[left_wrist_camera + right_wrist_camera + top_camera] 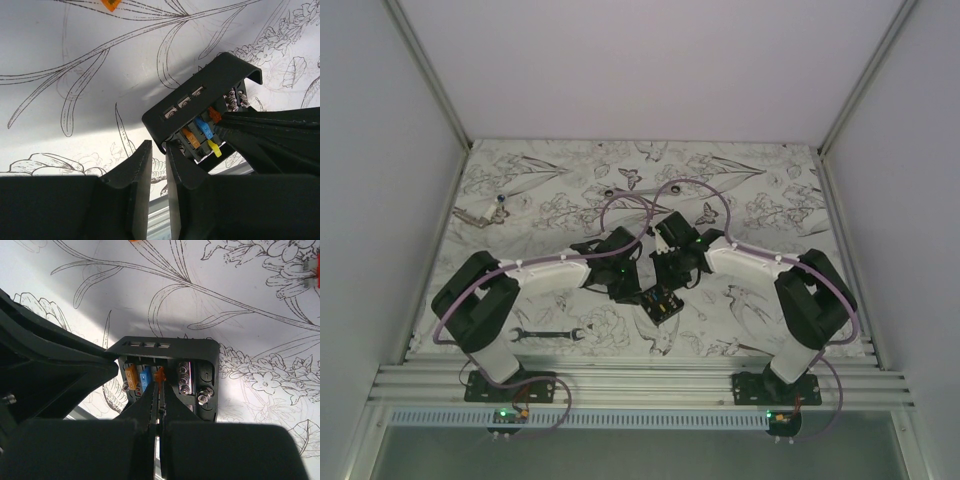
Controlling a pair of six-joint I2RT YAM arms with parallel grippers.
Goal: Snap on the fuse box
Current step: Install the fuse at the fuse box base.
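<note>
Fuse box sits centre-frame in the top view, btwn both arms. Right gripper pinches narrowly at an orange fuse — likely steadying. Left gripper nearly closed, grasping nothing, beside the box.

Floral-print table cover between plain white enclosure walls.

Both arms reach inward, meeting near the tabletop's front-centre edge. The left claw is nearly closed; the right claw is pressed shut.
</note>
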